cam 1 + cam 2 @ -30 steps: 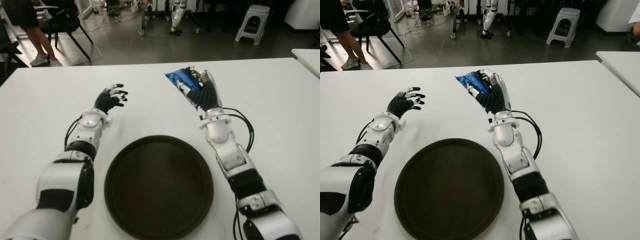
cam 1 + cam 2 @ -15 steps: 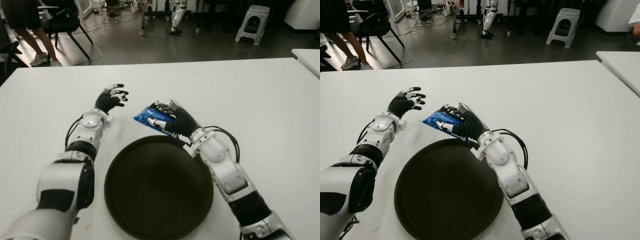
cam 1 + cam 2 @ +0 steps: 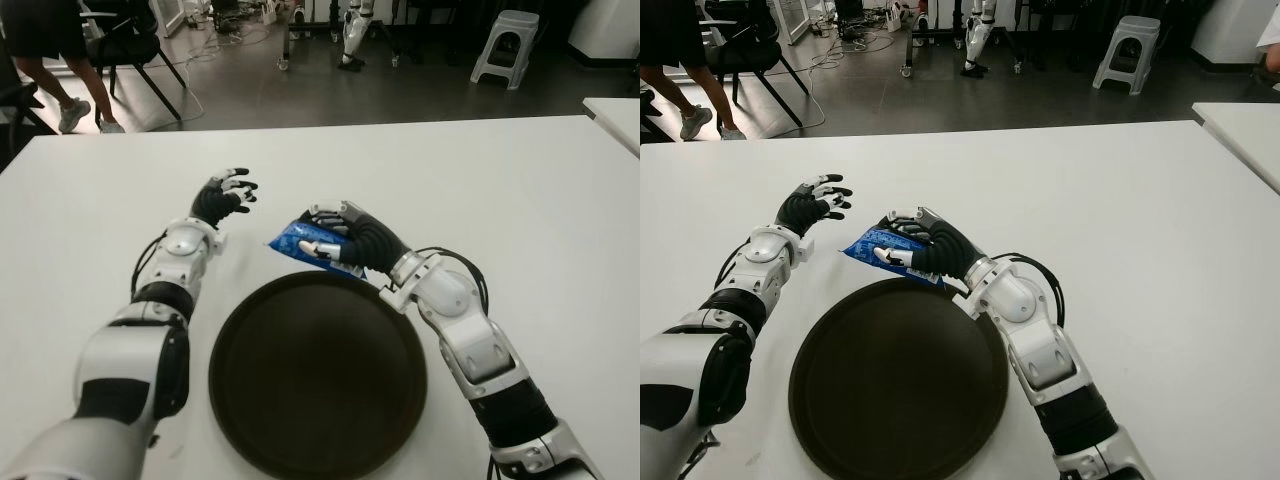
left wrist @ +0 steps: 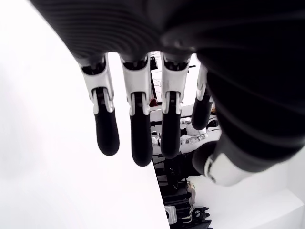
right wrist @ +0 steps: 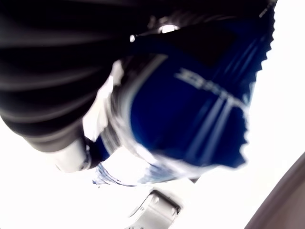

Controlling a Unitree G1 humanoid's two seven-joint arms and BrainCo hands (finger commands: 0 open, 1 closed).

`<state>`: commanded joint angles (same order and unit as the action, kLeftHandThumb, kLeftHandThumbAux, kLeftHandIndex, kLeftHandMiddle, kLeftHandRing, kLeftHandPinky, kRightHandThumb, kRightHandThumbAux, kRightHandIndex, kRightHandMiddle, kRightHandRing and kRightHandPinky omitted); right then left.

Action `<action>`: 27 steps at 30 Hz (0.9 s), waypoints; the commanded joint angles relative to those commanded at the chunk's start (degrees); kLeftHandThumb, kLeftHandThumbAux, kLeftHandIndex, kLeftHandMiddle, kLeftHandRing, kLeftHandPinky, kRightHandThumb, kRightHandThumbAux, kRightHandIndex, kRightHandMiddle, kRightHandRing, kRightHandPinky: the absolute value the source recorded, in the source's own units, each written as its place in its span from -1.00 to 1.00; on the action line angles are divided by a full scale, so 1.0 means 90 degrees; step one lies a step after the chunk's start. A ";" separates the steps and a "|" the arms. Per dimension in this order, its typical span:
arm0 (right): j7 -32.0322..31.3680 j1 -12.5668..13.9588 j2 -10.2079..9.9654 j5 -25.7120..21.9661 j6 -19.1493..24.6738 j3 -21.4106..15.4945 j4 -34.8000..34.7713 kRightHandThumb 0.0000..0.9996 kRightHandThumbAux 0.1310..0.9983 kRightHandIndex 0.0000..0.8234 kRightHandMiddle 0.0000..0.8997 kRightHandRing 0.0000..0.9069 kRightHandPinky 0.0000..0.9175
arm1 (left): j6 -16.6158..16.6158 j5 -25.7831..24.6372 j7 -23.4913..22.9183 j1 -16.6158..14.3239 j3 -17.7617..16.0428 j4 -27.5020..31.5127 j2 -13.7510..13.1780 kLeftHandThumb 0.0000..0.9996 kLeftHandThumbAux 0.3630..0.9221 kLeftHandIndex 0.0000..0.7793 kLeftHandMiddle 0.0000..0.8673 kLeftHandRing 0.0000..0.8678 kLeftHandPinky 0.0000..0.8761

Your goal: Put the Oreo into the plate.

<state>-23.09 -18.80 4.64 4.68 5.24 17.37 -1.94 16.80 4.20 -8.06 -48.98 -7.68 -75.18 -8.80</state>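
A blue Oreo packet [image 3: 298, 240] is gripped in my right hand [image 3: 345, 240], whose fingers curl over it just past the far rim of the plate. The right wrist view shows the blue wrapper [image 5: 200, 109] pressed against the palm. The plate [image 3: 318, 370] is round, dark brown and bare, lying on the white table in front of me. My left hand [image 3: 222, 195] hovers to the left of the packet with its fingers spread and nothing in them; its wrist view shows relaxed fingers [image 4: 136, 124].
The white table [image 3: 540, 200] stretches wide on the right. Beyond its far edge are a chair [image 3: 135, 45], a white stool [image 3: 508, 45], and a person's legs [image 3: 60, 70] at the far left. A second table corner [image 3: 615, 110] shows at the right.
My right hand carried the Oreo packet from the far middle of the table down and left to the plate's far rim. In the last half second it barely shifted. The left hand stayed still.
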 joint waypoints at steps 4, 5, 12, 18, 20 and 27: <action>-0.0078 -0.0004 -0.0001 -0.0073 0.0155 -0.0048 -0.0039 0.70 0.27 -0.04 0.18 0.82 0.74 | -0.0022 -0.0008 -0.0004 0.0000 -0.0007 -0.0004 0.0006 -0.82 0.22 -0.45 -0.23 -0.22 -0.16; -0.0086 -0.0003 -0.0005 -0.0090 0.0183 -0.0058 -0.0048 0.70 0.26 -0.04 0.18 0.82 0.74 | -0.0023 -0.0010 -0.0003 0.0001 -0.0009 -0.0004 0.0008 -0.81 0.22 -0.45 -0.23 -0.21 -0.16; -0.0224 -0.0026 -0.0055 -0.0387 0.0343 -0.0165 -0.0047 0.70 0.26 -0.04 0.19 0.83 0.75 | -0.0015 0.0013 0.0036 0.0010 0.0007 -0.0007 0.0008 -0.78 0.25 -0.46 -0.23 -0.21 -0.15; -0.0395 -0.0063 -0.0074 -0.0672 0.0400 -0.0263 0.0013 0.70 0.27 -0.04 0.18 0.79 0.72 | 0.0023 0.0038 0.0064 0.0022 0.0030 -0.0004 0.0003 -0.77 0.24 -0.47 -0.25 -0.23 -0.16; -0.0479 -0.0081 -0.0081 -0.0800 0.0465 -0.0302 0.0032 0.70 0.27 -0.04 0.17 0.77 0.71 | 0.0039 0.0037 0.0062 0.0026 0.0031 -0.0002 0.0002 -0.76 0.22 -0.47 -0.25 -0.22 -0.15; -0.0600 -0.0128 -0.0091 -0.1086 0.0689 -0.0379 0.0064 0.70 0.27 -0.03 0.12 0.72 0.71 | 0.0044 0.0034 0.0051 0.0025 0.0030 0.0000 -0.0003 -0.74 0.19 -0.46 -0.25 -0.23 -0.16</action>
<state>-28.49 -19.96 3.82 -5.09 11.45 13.96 -1.36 17.20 4.51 -7.60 -48.76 -7.41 -75.18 -8.83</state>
